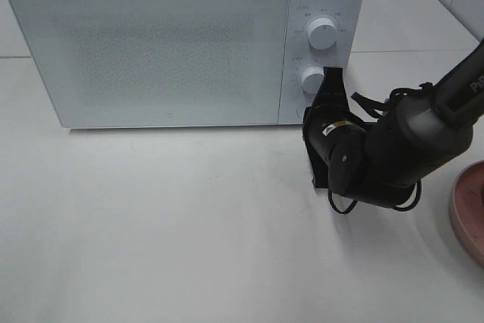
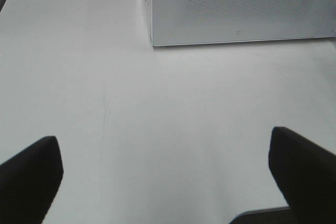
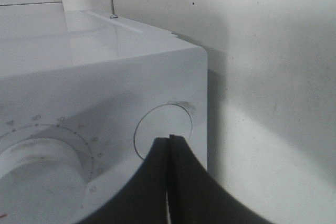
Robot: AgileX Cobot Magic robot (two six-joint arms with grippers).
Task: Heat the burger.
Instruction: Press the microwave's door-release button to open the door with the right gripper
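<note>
The burger is out of view. The white microwave stands at the back of the table with its door closed. My right gripper is shut and empty, with its tips at the lowest round button of the control panel, below the lower knob. In the right wrist view the closed tips meet the button's near rim. I cannot tell whether they are pressing it. My left gripper is open over bare table in front of the microwave's corner, and its fingers stand wide apart with nothing between them.
A pink round plate lies at the right edge of the table, just beside the right arm. An upper knob sits on the control panel. White table spreads in front of the microwave.
</note>
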